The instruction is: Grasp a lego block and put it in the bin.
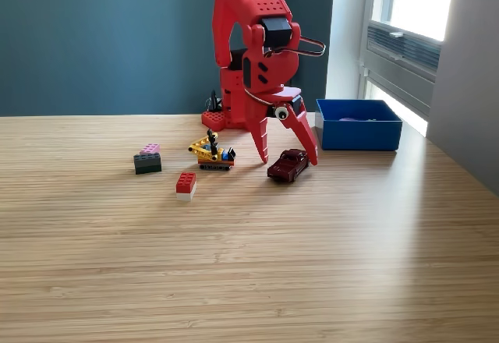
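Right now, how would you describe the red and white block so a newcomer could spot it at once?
Start at the red arm's open tool at the back of the wooden table. Toward the exterior view's left sits a yellow toy vehicle; the red and white block lies in front of it, nearest the camera. Unlike the dark block with a pink one behind it further left, it is red on top and white below.

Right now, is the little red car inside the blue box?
No, the red car sits on the table, beside the blue box.

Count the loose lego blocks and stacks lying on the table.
3: a pink block behind a dark green one toward the exterior view's left, and a red-on-white stack nearer the camera. Others could be hidden inside the bin.
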`<state>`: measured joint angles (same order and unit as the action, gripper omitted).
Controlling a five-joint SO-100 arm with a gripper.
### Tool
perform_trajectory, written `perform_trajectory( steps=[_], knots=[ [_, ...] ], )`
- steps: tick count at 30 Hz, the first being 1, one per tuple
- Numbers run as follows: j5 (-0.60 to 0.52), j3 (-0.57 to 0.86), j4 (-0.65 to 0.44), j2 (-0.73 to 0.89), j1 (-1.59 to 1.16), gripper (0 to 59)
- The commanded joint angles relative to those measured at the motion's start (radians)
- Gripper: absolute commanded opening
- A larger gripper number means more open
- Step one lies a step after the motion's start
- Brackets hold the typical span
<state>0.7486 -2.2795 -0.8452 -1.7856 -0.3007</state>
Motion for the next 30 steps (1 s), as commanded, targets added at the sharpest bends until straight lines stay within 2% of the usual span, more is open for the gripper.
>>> perform_trajectory(
  steps=[1,8,11,12,15,16,26,30],
  knots=[
    [0.014,-0.040,0.126,-0.012,0.023,33.9],
    [0.034,-0.046,0.178,-0.011,0.049,30.6],
    [0.037,-0.058,0.199,-0.011,0.049,25.3],
    [0.037,-0.064,0.209,-0.011,0.048,22.4],
    [0.026,-0.086,0.255,-0.009,0.048,3.0],
    [0.014,-0.089,0.272,-0.009,0.048,0.0],
    [-0.172,-0.003,0.272,-0.009,0.044,0.0],
    [-0.287,0.130,0.135,-0.009,0.029,0.0]
  ],
)
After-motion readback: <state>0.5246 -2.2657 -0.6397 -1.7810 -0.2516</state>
